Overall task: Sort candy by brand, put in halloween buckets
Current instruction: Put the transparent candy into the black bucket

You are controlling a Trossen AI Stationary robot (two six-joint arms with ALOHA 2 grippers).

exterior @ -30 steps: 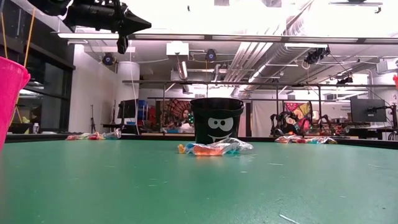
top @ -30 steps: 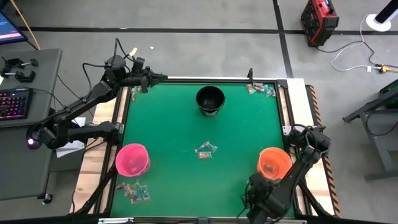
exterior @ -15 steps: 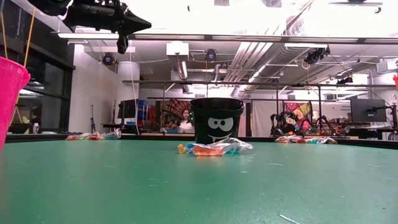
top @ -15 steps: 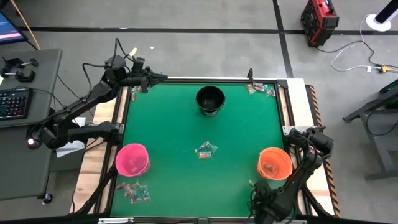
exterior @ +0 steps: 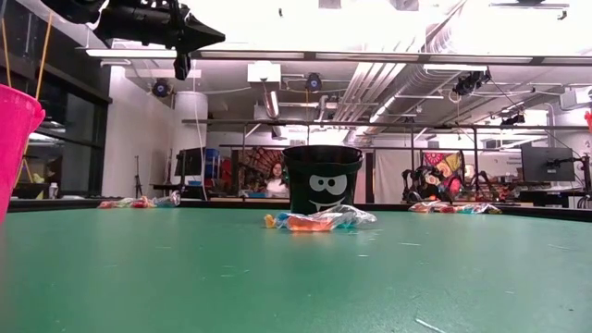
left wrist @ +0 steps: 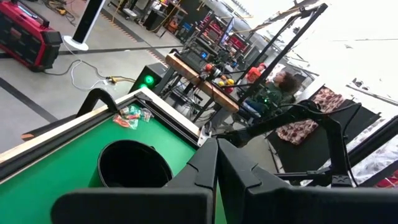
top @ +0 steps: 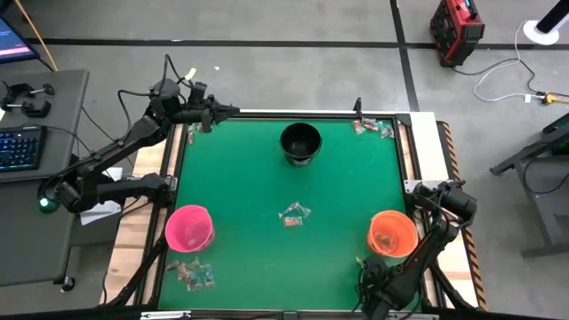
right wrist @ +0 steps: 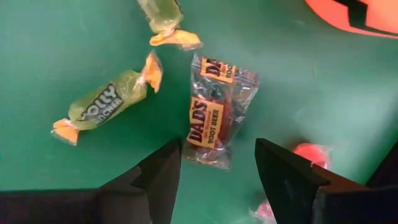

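Three buckets stand on the green table: pink (top: 189,227) near left, orange (top: 392,233) near right, black (top: 300,142) at the far middle. Candy lies in small heaps at the centre (top: 292,214), near left (top: 191,274) and far right (top: 373,127). My right gripper (right wrist: 217,155) points down, open, by the near edge beside the orange bucket. Its fingers stand on either side of a clear-wrapped Dad's root beer candy (right wrist: 214,115) without touching it. A green Jolly Rancher (right wrist: 102,106) lies beside it. My left gripper (top: 233,110) hangs shut and level over the far left corner.
Another yellow-green candy (right wrist: 165,22) and a red one (right wrist: 311,152) lie close to my right fingers, with the orange bucket's wall (right wrist: 360,15) just beyond. The table's raised rim (top: 404,169) runs along its right side. Bare green felt (top: 240,178) lies between the buckets.
My right gripper has sunk toward the table and drawn a little toward the near edge, away from above the orange bucket. Its arm has folded lower. Nothing on the table has moved.
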